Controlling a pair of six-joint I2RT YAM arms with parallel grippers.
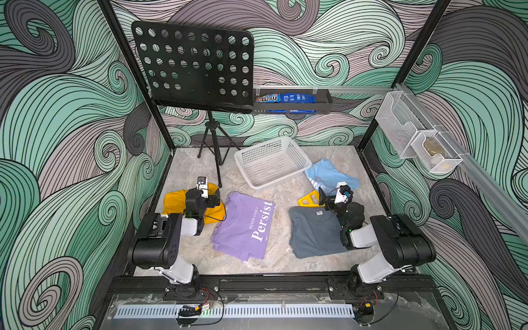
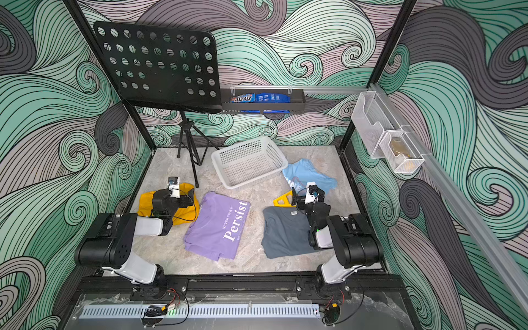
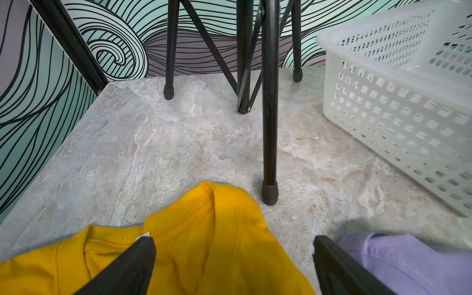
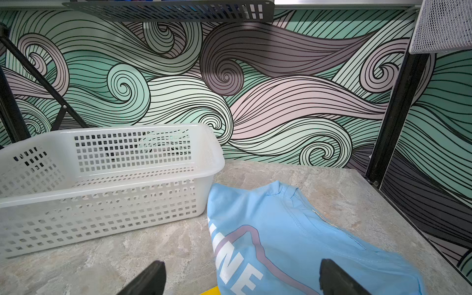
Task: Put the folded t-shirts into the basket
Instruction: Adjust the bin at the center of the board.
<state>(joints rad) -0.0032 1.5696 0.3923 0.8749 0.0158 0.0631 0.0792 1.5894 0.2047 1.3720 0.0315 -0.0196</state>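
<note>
The white perforated basket (image 1: 283, 176) (image 2: 258, 176) stands empty at the back middle of the table; it also shows in both wrist views, basket (image 3: 398, 107) (image 4: 107, 184). Four folded t-shirts lie flat: mustard yellow (image 1: 174, 200) (image 3: 204, 245) at left, lilac "Persist" (image 1: 243, 225) (image 3: 408, 258) in the middle, slate-grey (image 1: 314, 234) at front right, light blue (image 1: 328, 173) (image 4: 293, 235) beside the basket's right end. My left gripper (image 1: 210, 197) (image 3: 233, 242) hovers open over the yellow shirt's collar edge. My right gripper (image 1: 333, 194) (image 4: 244, 267) is open over the light blue shirt's near edge. Neither holds anything.
A music stand's tripod (image 1: 214, 143) (image 3: 269, 127) has one leg foot right beside the yellow shirt. A small yellow triangular plastic piece (image 1: 308, 198) lies between the grey and blue shirts. A black tray with snack packs (image 1: 291, 100) and white wire-mesh holders (image 1: 414, 137) hang on the walls.
</note>
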